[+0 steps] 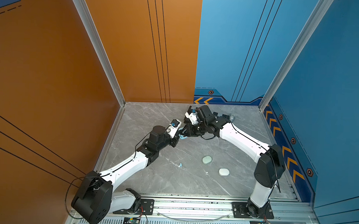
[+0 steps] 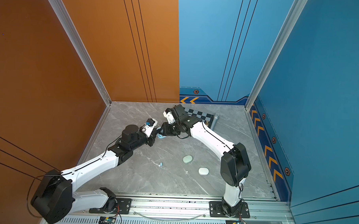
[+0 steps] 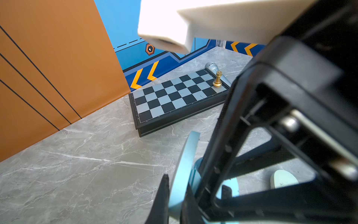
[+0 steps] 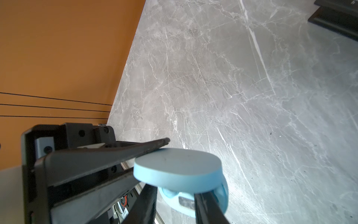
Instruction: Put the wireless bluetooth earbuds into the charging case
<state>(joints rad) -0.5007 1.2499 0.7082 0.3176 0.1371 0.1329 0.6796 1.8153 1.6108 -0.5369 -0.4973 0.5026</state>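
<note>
Visibly matte, oval blue charging case (image 4: pixel 177 166).

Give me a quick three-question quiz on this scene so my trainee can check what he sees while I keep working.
1. True or false: the left gripper is shut on the open light blue charging case.
2. Pick one: how many closed cases lie on the table? A one, B two, C four.
3. Name the piece standing on the chessboard.
Key: 1 true; 2 B; 3 the gold chess piece.
</note>
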